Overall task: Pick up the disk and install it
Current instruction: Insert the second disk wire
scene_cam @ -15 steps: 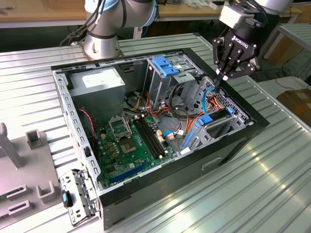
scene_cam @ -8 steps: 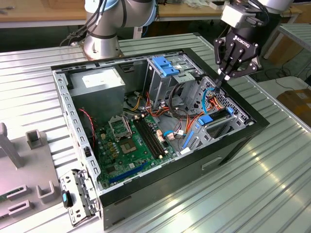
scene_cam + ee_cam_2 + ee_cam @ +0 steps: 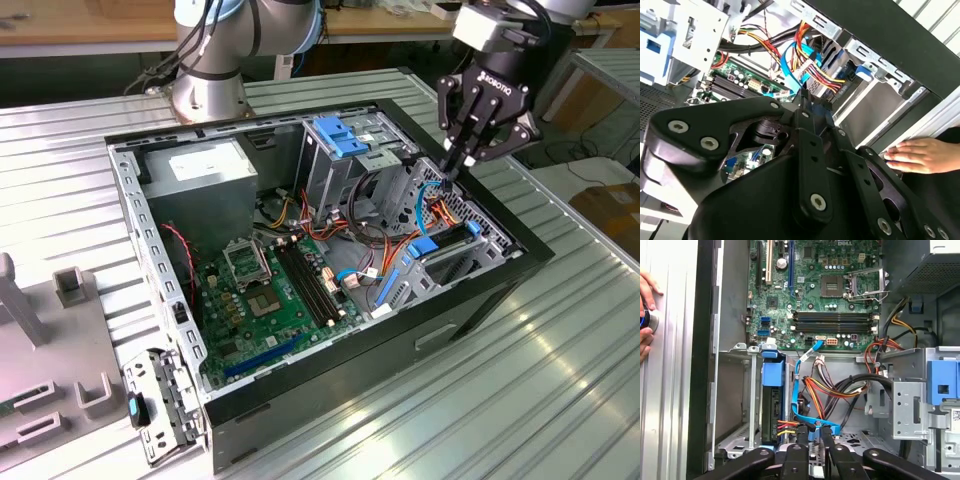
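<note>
Blue data cable (image 3: 796, 390) pinched in the gripper (image 3: 812, 434) beside the bay-seated disk (image 3: 771, 407): seemingly the connection stage, demanding a square, gentle push.

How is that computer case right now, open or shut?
Open. The computer case has no cover on its upper side, so the motherboard and wiring inside are in plain sight.

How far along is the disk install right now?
Partly done: the disk sits in its bay in the drive cage, with power wires at its end. In hand: the blue data cable; the hand is low among the cables beside it. Left: connecting the data cable; I cannot tell whether the disk is fully seated.
</note>
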`<state>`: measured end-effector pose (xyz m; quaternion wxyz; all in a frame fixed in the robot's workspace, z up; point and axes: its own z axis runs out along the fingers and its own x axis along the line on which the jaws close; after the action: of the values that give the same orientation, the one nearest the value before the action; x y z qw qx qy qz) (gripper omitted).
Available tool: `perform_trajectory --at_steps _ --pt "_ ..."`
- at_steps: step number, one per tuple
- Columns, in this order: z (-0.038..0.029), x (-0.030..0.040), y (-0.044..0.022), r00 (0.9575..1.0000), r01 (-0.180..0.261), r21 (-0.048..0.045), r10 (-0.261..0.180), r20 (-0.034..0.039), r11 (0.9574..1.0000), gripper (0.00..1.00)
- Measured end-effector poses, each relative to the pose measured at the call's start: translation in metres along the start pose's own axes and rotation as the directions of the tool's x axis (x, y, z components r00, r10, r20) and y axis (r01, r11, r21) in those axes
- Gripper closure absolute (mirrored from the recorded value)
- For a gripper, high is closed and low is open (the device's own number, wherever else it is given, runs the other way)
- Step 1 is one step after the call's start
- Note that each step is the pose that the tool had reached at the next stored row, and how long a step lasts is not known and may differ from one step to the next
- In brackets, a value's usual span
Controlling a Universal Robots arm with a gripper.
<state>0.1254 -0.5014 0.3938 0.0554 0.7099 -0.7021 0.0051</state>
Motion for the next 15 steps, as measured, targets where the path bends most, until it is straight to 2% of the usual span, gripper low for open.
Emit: perform_trajectory --at_steps 1,8,13,14,15 --pt "0.0020 -0.0004 -0.0002 1.0000 0.000 -0.0001 0.000 -0.0078 1.0000 0.76" --pt "0.0079 -0.0011 -0.0006 1.0000 0.000 -0.0001 0.000 -0.0083 1.0000 0.76" --pt "0.0146 -0.0017 -0.0011 1.0000 -0.001 0.0022 0.001 -0.0085 1.0000 0.76" --pt "0.0150 -0.0017 -0.0012 1.0000 -0.001 0.0025 0.001 -0.0085 1.0000 0.78" --pt "0.0152 -0.0017 -0.0012 1.0000 -0.001 0.0026 0.001 -0.0085 1.0000 0.84"
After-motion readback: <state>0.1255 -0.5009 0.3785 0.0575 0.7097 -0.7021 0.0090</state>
